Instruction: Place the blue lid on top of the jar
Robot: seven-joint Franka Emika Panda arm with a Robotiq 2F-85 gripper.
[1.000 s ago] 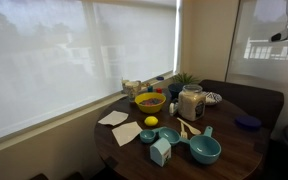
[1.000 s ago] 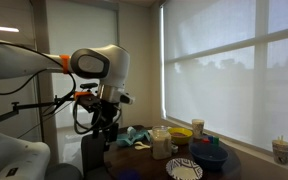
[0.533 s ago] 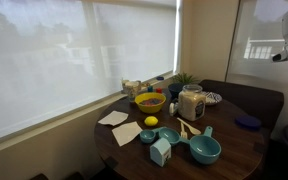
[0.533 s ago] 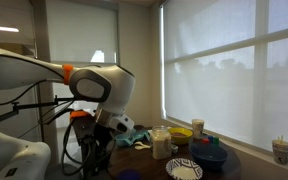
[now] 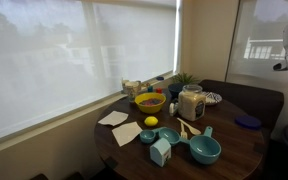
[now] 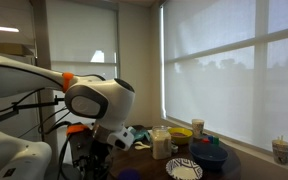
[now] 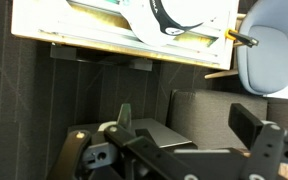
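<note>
The end effector point(image 7: 184, 122) fills the bottom of the wrist view, its two fingers point(image 7: 123, 114) spread well apart and holding nothing. It faces dark upholstery, with a gray chair point(image 7: 270, 45) at 2 o'clock and a pale board across the top of that view.

The arm point(image 6: 97, 100) looms large in the foreground of an exterior view, white with an orange band, away from the tabletop point(image 5: 239, 150); in another exterior view only a sliver of it shows at the 3 o'clock edge.

The blue lid point(image 5: 247, 122) lies flat on the round, dark tabletop, apart from the jar point(image 5: 192, 102) and at about 4 o'clock from it. The jar stands upright and uncovered, pale contents visible through the glass, and it shows in both exterior views point(image 6: 161, 143).

A yellow bowl point(image 5: 149, 101) sits at 9 o'clock from the jar, with a lemon point(image 5: 151, 121) at 6 o'clock from the bowl. Teal cups point(image 5: 204, 150) cluster at 6 o'clock from the jar. Drawn window blinds point(image 5: 74, 55) run behind the tabletop.
</note>
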